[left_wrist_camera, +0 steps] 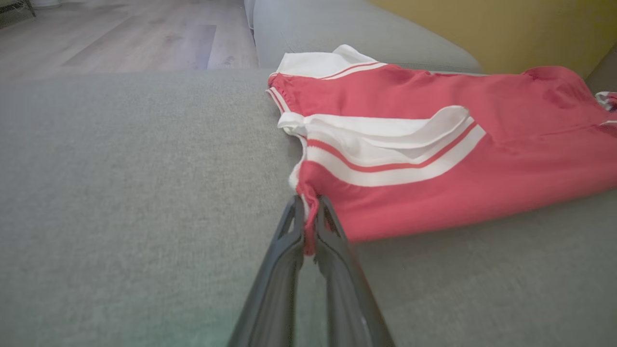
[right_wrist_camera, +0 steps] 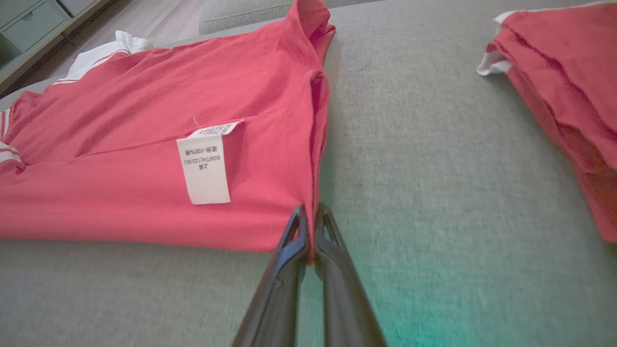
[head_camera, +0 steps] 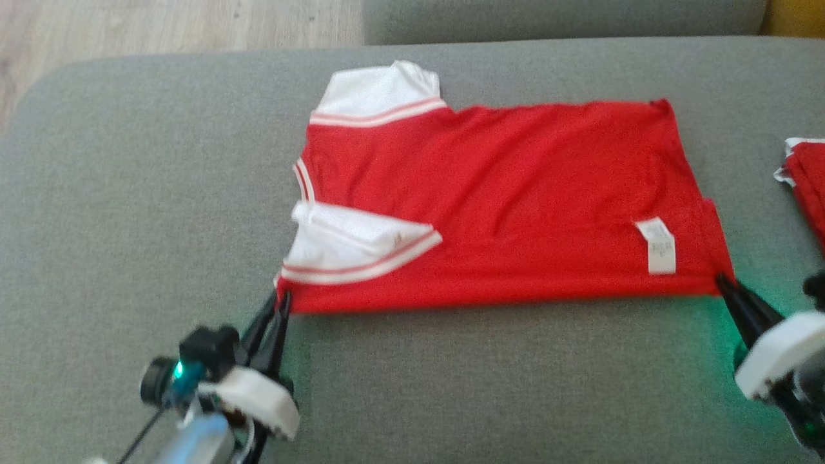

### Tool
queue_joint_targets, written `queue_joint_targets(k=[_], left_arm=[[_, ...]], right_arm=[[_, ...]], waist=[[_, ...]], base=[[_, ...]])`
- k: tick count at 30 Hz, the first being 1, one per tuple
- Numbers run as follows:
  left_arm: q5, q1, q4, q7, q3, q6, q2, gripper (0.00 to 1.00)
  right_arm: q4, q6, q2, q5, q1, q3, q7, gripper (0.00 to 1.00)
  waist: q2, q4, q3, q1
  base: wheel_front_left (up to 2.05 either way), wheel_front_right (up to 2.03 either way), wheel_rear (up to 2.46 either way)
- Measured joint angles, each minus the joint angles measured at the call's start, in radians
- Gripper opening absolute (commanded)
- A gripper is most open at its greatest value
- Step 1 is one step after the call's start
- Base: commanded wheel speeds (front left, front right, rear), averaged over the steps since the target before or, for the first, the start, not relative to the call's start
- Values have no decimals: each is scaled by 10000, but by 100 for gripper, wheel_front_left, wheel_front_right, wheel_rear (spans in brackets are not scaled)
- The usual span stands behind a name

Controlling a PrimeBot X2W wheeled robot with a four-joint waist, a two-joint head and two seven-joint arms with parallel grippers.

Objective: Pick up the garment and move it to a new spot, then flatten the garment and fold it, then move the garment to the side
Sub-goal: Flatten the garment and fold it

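The garment (head_camera: 503,193) is a red shirt with white, red-striped sleeves and a white care label, lying folded lengthwise on a grey sofa cushion (head_camera: 129,225). My left gripper (head_camera: 281,298) is shut on its near left corner, by the folded-over sleeve. In the left wrist view that gripper (left_wrist_camera: 308,205) pinches a red bunch of the garment (left_wrist_camera: 434,159). My right gripper (head_camera: 723,281) is shut on the near right corner. The right wrist view shows this gripper (right_wrist_camera: 310,212) clamped on the hem of the garment (right_wrist_camera: 144,144), just right of the label.
A second red garment (head_camera: 805,187) lies at the cushion's right edge, also seen as a red pile (right_wrist_camera: 569,96) in the right wrist view. Wooden floor (head_camera: 161,26) lies beyond the cushion's far left. A yellow wall (left_wrist_camera: 506,29) stands behind the sofa.
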Motion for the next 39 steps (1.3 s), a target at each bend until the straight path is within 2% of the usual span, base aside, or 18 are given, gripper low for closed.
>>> queue_joint_targets(k=[3, 9, 17, 21, 22, 23, 24, 25, 26, 27, 34, 39], left_arm=[[-2, 733, -579, 63, -119, 15, 205, 0], [-27, 2165, -1952, 397, -238, 460, 594, 0], [-286, 3381, -3488, 844, -255, 1137, 995, 0], [-282, 3469, -3802, 1051, -270, 1237, 1133, 0], [-282, 3469, -3820, 1072, -274, 1243, 1158, 0], [-282, 3469, -3839, 1089, -276, 1244, 1172, 0], [-282, 3469, -3862, 1118, -282, 1246, 1175, 0], [-286, 3469, -3891, 1152, -290, 1244, 1174, 13], [-347, 3465, -3914, 1206, -309, 1237, 1174, 45], [-405, 3461, -3916, 1273, -336, 1233, 1175, 100], [-311, 2979, -4008, 1333, -341, 1243, 1191, 100], [153, 1529, -4280, 1883, -330, 1095, 1561, 100]], right_arm=[[-499, 0, -351, 128, 704, -8, -42, 0], [-1432, 0, -779, 217, 2056, -397, -88, 0], [-2105, 0, -685, -102, 3241, -1103, 194, 0], [-2314, 0, -483, -305, 3477, -1440, 430, 0], [-2343, 0, -460, -372, 3515, -1515, 500, 3], [-2364, 0, -422, -437, 3545, -1639, 570, 37], [-2376, 0, -374, -512, 3567, -1770, 594, 89], [-2397, 0, -320, -581, 3587, -1883, 671, 100], [-2401, 0, -242, -669, 3616, -2027, 696, 100], [-2406, 0, -161, -779, 3658, -2169, 696, 100], [-2782, 0, 291, -1519, 3685, -2995, 673, 100], [-3281, 0, 522, -2080, 3603, -3321, 558, 100]], waist=[[0, -21, -180, 0], [0, -85, -372, 0], [0, -185, -580, 0], [0, -210, -614, 0], [0, -217, -613, 0], [0, -223, -607, 1], [0, -231, -596, 1], [0, -240, -582, 1], [0, -252, -565, 1], [0, -267, -539, 1], [0, -424, -353, 1], [0, -567, 20, 2]], base=[[0, 0, 0], [0, 0, 0], [0, 0, 0], [0, 0, 0], [0, 0, 0], [0, 0, 0], [0, 0, 0], [0, 0, 0], [0, 0, 0], [0, 0, 0], [0, 0, 0], [0, 0, 0]])
